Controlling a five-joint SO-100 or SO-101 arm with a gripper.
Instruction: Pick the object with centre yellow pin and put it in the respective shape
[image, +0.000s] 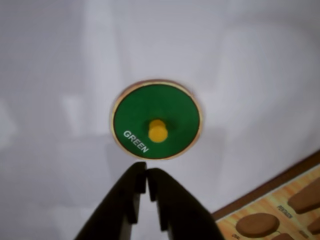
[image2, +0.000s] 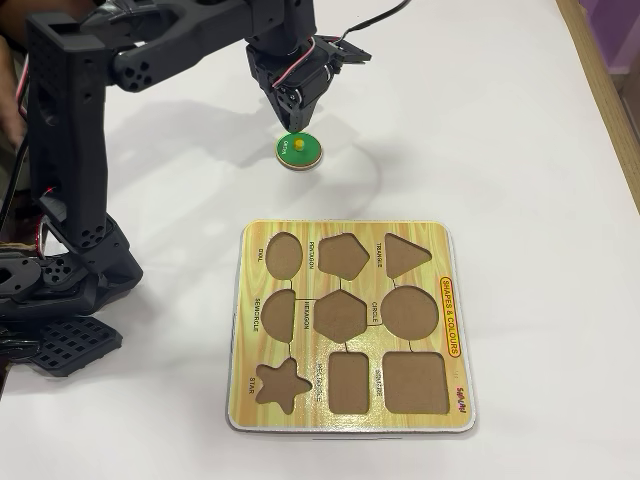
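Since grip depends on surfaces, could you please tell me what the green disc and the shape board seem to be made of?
The small round green disc looks like pale wood at its rim, with a smooth matte printed face. The yellow shape board shows wood grain, probably printed, over plain brown cut-out floors.

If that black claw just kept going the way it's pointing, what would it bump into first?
Most likely the green disc: the gripper, its fingers nearly together, points at the disc's near edge beside the yellow knob. How far above it the tips are is unclear.
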